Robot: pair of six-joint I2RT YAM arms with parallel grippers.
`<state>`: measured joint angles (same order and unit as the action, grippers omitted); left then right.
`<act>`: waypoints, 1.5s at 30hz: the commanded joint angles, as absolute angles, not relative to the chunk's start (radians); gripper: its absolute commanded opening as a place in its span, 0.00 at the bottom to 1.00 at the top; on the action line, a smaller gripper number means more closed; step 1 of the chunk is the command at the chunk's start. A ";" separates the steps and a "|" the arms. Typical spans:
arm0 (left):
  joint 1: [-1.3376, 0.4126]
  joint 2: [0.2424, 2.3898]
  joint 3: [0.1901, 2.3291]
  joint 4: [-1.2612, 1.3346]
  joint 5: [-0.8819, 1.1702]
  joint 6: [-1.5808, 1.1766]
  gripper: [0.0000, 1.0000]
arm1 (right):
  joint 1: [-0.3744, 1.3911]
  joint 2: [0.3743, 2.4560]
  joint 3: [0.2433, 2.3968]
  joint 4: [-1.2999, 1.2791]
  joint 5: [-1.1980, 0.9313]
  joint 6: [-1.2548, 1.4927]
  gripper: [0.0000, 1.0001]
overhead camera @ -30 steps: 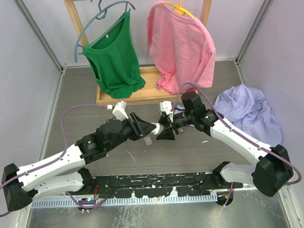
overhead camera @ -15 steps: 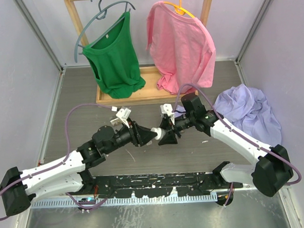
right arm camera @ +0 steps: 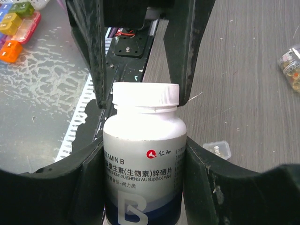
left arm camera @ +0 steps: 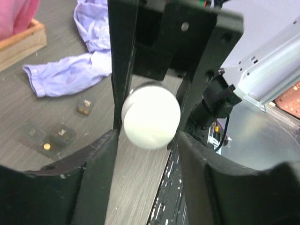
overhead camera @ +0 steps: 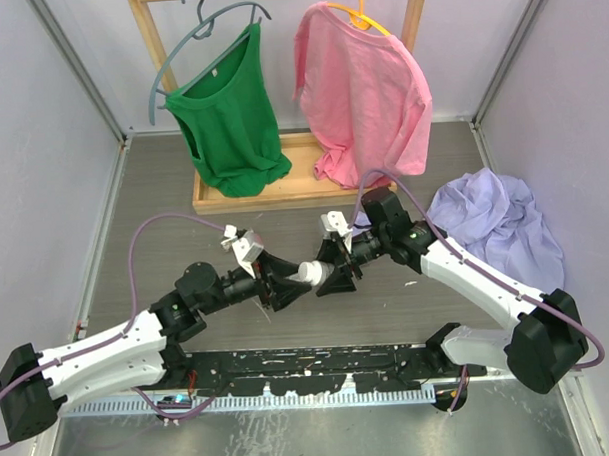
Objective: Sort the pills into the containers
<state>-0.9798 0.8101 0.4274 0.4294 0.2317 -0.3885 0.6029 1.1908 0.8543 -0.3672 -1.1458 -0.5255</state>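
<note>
Clamping the white pill bottle (right arm camera: 143, 133) by its body, the right gripper (right arm camera: 144, 154) stands partly closed on it. The left gripper (left arm camera: 148, 137) narrowly brackets the white screw cap (left arm camera: 151, 115); whether its pads press it, I cannot tell. The bottle lies roughly level above the middle of the table (left arm camera: 47, 103), cap toward the left arm. Its label reads "Vitamin B" above a dark blue band.

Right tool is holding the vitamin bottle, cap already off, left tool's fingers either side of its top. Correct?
One thing is wrong: the cap is on the bottle, not off, as the right wrist view shows. The rest holds: the right tool grips the bottle, and the left tool sits either side of its top.
</note>
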 commanded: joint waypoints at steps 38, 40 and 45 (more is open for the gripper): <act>-1.039 0.869 0.807 -0.144 -0.317 -1.093 0.75 | 0.602 1.183 0.887 -0.311 -1.088 -0.575 0.01; -1.041 0.887 0.812 -0.142 -0.307 -1.104 0.72 | 0.602 1.185 0.887 -0.312 -1.089 -0.575 0.01; -1.052 0.911 0.818 -0.141 -0.288 -1.125 0.65 | 0.603 1.190 0.890 -0.316 -1.088 -0.579 0.01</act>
<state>-1.0389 0.9066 0.7696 -0.1486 -0.2764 -1.0946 0.6029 1.1900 0.8547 -0.3447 -1.0889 -0.5671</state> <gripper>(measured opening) 0.668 0.590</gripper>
